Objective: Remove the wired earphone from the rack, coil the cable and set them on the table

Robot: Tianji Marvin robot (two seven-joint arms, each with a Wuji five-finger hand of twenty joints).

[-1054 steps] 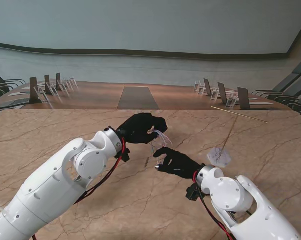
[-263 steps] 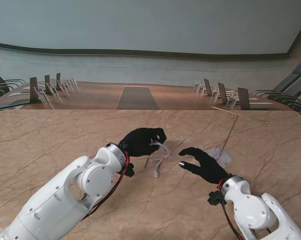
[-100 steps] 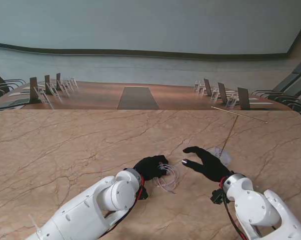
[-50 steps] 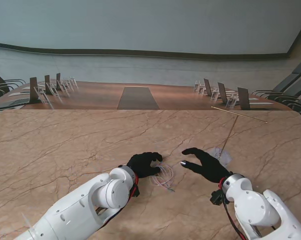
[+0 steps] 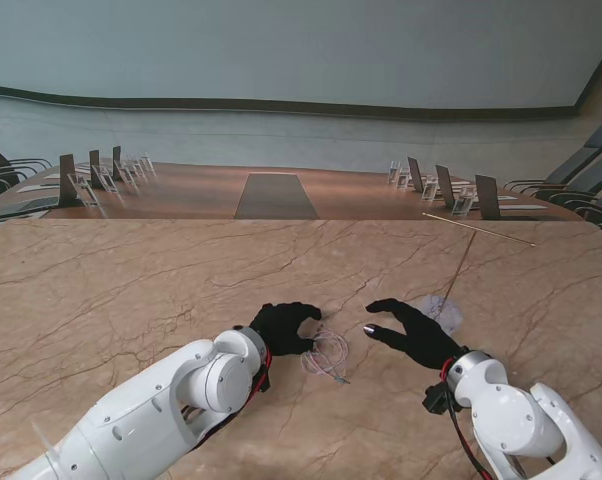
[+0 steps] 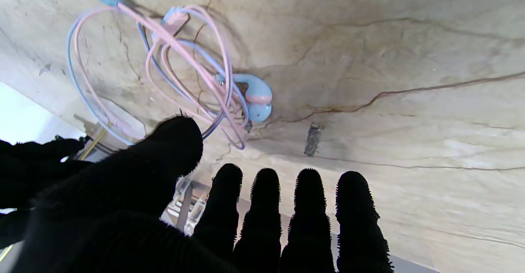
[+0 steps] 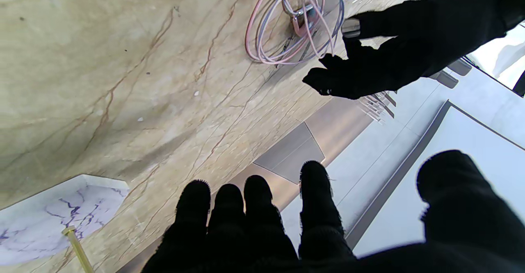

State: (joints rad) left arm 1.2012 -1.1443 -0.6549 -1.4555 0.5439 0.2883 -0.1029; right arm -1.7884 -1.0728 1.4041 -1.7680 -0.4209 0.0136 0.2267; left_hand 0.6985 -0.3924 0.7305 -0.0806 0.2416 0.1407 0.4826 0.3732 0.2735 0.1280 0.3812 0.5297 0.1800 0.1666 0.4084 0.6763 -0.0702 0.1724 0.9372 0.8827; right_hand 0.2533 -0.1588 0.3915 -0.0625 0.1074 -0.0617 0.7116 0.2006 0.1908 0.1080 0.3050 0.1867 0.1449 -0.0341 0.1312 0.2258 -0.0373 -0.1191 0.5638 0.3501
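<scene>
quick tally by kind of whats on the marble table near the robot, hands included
black gloved hands: 2, left hand and right hand
coiled pink and blue wired earphone: 1
rack with marble base and gold rod: 1
total: 4

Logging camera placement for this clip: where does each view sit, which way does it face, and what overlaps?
Stand view: above the shoulders, looking down at the table; both arms, left robot hand and right robot hand show.
Left wrist view: along the fingers at the coiled earphone.
Right wrist view: along its fingers across the table.
All three share the earphone.
</scene>
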